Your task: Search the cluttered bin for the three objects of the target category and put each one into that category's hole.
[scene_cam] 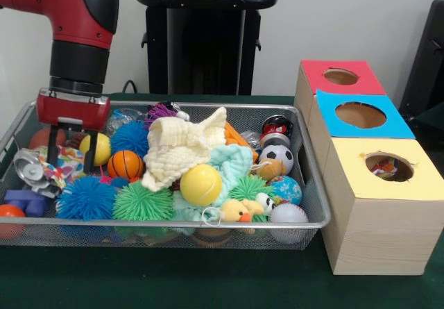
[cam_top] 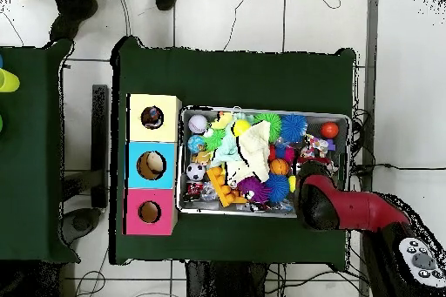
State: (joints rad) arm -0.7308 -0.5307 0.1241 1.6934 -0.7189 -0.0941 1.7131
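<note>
The silver wire-mesh bin (scene_cam: 208,223) is full of toys; it also shows in the overhead view (cam_top: 261,111). My gripper (scene_cam: 71,166) is open at the bin's left end. Its fingers (scene_cam: 53,153) reach down on either side of a white fabric piece with coloured dots (scene_cam: 67,160). In the overhead view this piece (cam_top: 315,147) lies at the bin's right end, just beyond my arm (cam_top: 344,208). The yellow-topped box (scene_cam: 388,205) stands right of the bin. A multicoloured piece shows inside its round hole (scene_cam: 388,167), which also shows in the overhead view (cam_top: 152,118). I see no other dotted pieces.
A cream waffle cloth (scene_cam: 184,146) and a mint-green cloth (scene_cam: 232,160) lie mid-bin among spiky balls, a yellow ball (scene_cam: 200,184), a basketball (scene_cam: 125,164) and a toy duck (scene_cam: 238,213). The blue-topped box (scene_cam: 361,132) and the red-topped box (scene_cam: 316,80) stand behind the yellow one.
</note>
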